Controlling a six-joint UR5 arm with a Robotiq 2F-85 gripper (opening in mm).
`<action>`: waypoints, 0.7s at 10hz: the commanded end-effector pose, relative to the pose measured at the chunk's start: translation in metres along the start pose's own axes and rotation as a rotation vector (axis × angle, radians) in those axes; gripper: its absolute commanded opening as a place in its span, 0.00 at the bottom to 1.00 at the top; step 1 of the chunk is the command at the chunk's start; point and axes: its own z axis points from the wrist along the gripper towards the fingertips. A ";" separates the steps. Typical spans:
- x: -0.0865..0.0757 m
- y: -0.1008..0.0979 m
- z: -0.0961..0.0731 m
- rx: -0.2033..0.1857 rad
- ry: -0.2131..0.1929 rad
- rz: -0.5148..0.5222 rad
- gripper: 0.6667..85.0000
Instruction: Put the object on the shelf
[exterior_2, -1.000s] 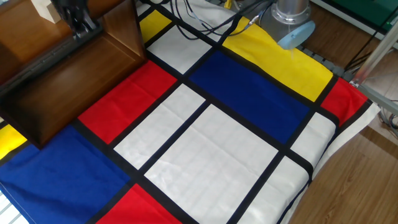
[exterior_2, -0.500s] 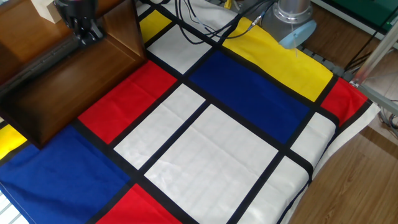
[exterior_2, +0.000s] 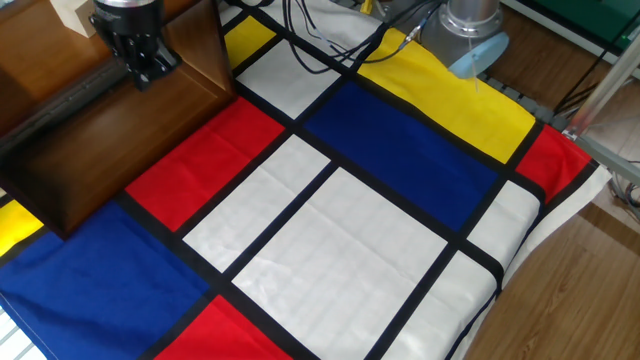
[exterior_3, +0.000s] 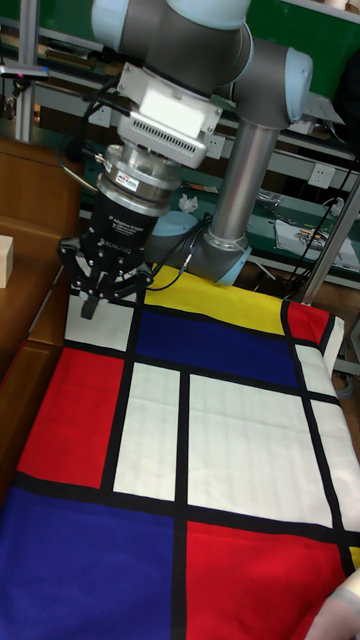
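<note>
One arm present: a UR5 at the bench, its gripper (exterior_2: 150, 72) seen at about 10 o'clock in the fixed view, over the shelf's lower board.
Object: a small pale wooden block (exterior_2: 72, 15) sitting on the upper board of the shelf (exterior_2: 120, 130), at the top-left corner of the fixed view; in the tall view it shows at the left edge (exterior_3: 5, 262), level with the gripper (exterior_3: 100, 290).
Fingers: closed together, nothing between them in either view. The block stands clear of them, to the gripper's 10 o'clock in the fixed view, with a visible gap.
Change over the last second: the gripper head has shifted down and slightly rightward in the picture, towards 5 o'clock, away from the block. The block has not moved across the three fixed-view pictures.
Reading of the change: the arm appears to be drifting down and sideways with its gripper closed and empty. I judge the placement done, since the block rests on the board unsupported by the gripper.
Shelf: dark brown boards with an upright side panel at the gripper's 2 o'clock; the panel is near the gripper's path.
Bench covering: a cloth (exterior_2: 330, 230) of red, blue, yellow and white panels with black bands; no loose item seen on it.
Risk, as a judgement: a retreat towards 3 o'clock could brush the upright panel; lifting first would be safer.
Remaining work: none on the block that I can see; only clearing the arm from the shelf.
</note>
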 end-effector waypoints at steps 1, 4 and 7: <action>-0.006 0.016 -0.001 -0.063 -0.022 0.000 0.00; -0.013 0.044 0.002 -0.028 0.007 0.138 0.00; -0.026 0.067 0.026 -0.011 0.000 0.150 0.00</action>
